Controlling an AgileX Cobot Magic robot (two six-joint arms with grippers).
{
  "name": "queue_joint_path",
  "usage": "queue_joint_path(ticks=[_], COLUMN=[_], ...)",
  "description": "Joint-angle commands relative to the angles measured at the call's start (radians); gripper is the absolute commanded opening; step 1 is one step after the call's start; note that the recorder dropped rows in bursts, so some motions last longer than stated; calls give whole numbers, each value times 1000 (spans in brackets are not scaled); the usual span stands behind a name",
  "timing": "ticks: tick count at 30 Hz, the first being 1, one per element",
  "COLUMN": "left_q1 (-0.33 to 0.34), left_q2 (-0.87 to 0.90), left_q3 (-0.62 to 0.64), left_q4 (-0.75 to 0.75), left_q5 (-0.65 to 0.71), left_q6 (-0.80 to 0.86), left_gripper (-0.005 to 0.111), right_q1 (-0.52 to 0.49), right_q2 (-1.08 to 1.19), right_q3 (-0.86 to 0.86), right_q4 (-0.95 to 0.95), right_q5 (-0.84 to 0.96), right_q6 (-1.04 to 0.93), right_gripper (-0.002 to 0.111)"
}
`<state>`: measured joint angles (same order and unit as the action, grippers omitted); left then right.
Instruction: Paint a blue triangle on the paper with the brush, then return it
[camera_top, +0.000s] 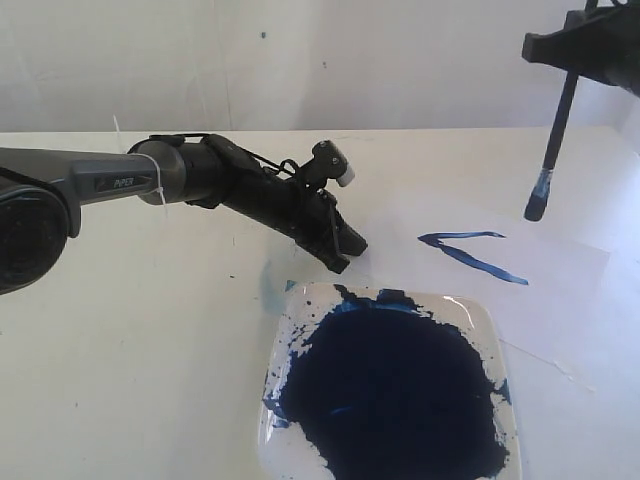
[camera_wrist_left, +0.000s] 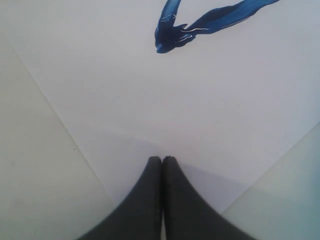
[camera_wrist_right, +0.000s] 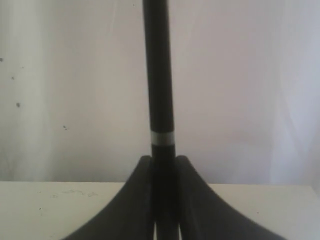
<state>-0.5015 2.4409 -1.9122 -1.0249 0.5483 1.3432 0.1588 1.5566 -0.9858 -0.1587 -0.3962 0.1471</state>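
my right hand (camera_top: 573, 62) pinches the brush (camera_top: 560, 130) near its top, tight on the black stick. the brush hangs tip down, high over the paper (camera_top: 570, 255), not touching it. i think i hold it up like this so the wet blue tip makes no extra marks. the triangle (camera_top: 475, 261) sits on the paper, just past the dish (camera_top: 492, 322) of paint (camera_top: 390, 390). two blue lines meet in a point; the wide end looks open to me. my left hand (camera_top: 345, 257) is pressed together with nothing in it. it is low at the paper's edge, by the pointed end, i guess to keep the thin sheet from sliding on the tabletop (camera_top: 130, 330). whether it truly touches, i cannot tell.
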Motion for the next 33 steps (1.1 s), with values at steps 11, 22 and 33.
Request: queue_joint_path(ticks=[11, 22, 33], left_q1=[-3, -3, -3], left_q2=[-4, -4, -4], left_q3=[-3, -3, -3], left_q4=[-6, -6, -6], left_q5=[29, 29, 29], left_q6=[7, 7, 7], left_gripper=[0, 0, 0], right_q1=[-119, -119, -119], right_q2=[162, 222, 280], right_q3=[-119, -139, -141], right_q4=[-710, -705, -663], right_q5=[-205, -206, -282], right_q6=[666, 592, 444], right_gripper=[0, 0, 0])
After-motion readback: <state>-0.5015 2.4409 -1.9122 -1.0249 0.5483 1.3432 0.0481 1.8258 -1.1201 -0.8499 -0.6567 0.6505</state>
